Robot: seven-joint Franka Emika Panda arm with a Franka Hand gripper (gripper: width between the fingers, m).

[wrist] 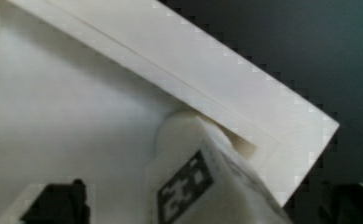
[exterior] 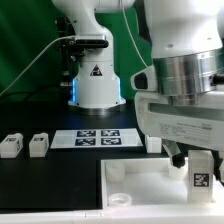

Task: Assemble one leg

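Note:
A leg (exterior: 201, 173), a small white block with a square tag, stands upright under my gripper (exterior: 197, 158) over the right part of the large flat white square piece (exterior: 135, 190). In the wrist view the leg (wrist: 199, 180) reaches down to a corner of that piece (wrist: 71, 110), by a round socket. My gripper (wrist: 192, 205) stands round the leg. One dark finger (wrist: 57, 205) is clearly apart from it with white showing between; the other finger (wrist: 347, 208) is close beside it. Whether the leg sits in the socket is hidden.
Two more legs (exterior: 12, 146) (exterior: 39, 144) lie at the exterior view's left, and another (exterior: 152, 143) stands behind the square piece. The marker board (exterior: 98, 137) lies in front of the robot base (exterior: 97, 85). A cable runs down at the back left.

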